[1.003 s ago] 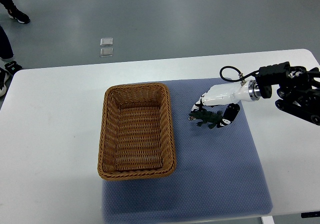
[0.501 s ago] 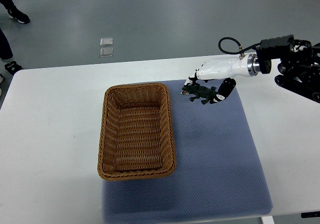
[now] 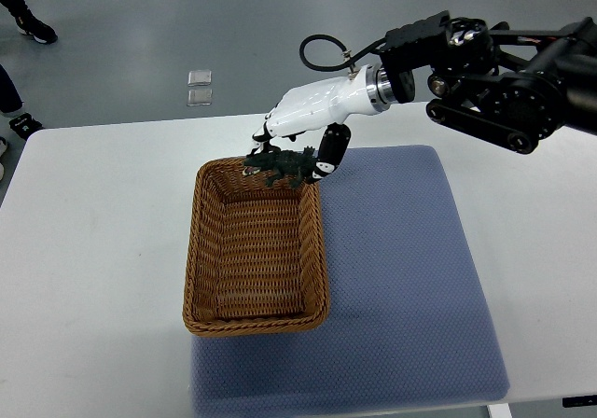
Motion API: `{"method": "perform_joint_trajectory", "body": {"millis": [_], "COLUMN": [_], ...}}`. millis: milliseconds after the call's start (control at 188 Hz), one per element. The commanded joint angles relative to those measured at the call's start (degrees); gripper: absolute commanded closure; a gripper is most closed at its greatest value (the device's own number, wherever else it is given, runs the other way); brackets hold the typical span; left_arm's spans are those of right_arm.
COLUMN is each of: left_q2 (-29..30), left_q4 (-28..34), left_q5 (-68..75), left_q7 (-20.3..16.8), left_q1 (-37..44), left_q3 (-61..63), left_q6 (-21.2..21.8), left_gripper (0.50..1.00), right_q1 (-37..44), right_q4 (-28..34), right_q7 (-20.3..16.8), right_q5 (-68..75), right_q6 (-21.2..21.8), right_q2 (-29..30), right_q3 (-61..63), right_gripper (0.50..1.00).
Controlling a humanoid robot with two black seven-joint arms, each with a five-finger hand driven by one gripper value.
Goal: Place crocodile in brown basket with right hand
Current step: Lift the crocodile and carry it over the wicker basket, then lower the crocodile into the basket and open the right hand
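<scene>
Right robot hand pinching the crocodile along its body, held above the far rim of the brown basket. Toy appears light, rigid and knobbly; mid-body suits the grip.

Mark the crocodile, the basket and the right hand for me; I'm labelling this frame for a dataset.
crocodile (image 3: 280, 165): top view, on its green back.
basket (image 3: 195, 250): top view, on the left wall of its woven rim.
right hand (image 3: 300, 129): top view, on the white back of the hand.
</scene>
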Motion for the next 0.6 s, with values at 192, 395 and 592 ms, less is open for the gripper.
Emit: {"method": "perform_joint_trajectory", "body": {"millis": [192, 395, 592], "left_q2": [0.00, 0.00, 0.00], "left_q4": [0.00, 0.00, 0.00], "left_q5": [0.00, 0.00, 0.00], "left_q7": [0.01, 0.01, 0.01], "left_q1": [0.00, 0.00, 0.00], "left_q3": [0.03, -0.06, 0.03], "left_q6": [0.00, 0.00, 0.00], "left_gripper": [0.500, 0.500, 0.500], "right_q1": [-1.20, -3.39, -4.98], "right_q4": [-4.46, -4.64, -4.90], "right_q7": [0.00, 0.00, 0.00], "right_q5": [-0.15, 0.02, 0.37], "right_q6": [-0.12, -0.20, -0.82], "right_q2": [9.82, 10.52, 10.61], "right_q3": [-3.28, -3.11, -2.58], "right_gripper": [0.926, 0.632, 0.570]}}
